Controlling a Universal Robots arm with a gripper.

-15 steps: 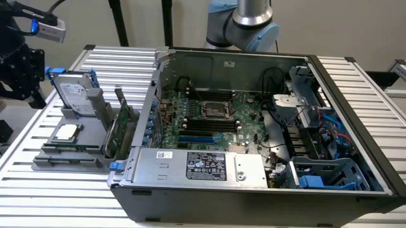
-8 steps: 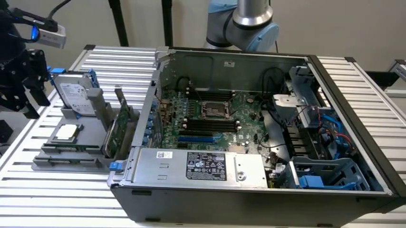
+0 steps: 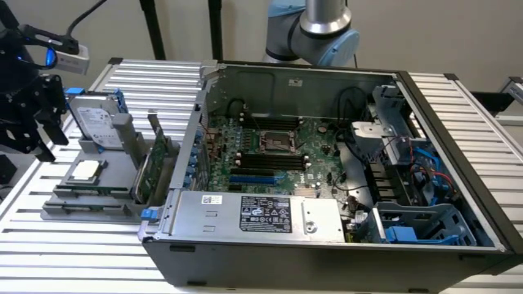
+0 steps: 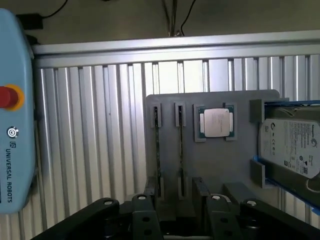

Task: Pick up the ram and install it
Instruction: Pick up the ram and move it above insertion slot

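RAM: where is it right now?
Wrist view: the ram stands on edge in a slot of the grey holder, near the CPU. That holder lies at the exterior view's left, beside the computer case.

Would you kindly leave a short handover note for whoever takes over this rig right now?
Claw: open, empty, above the grey holder.
Ram: two sticks stand on edge in the holder's slots, untouched.
Done: nothing shows yet.
Left: the pick-up, and seating a stick in the black slots of the motherboard inside the open case; those slots look empty.
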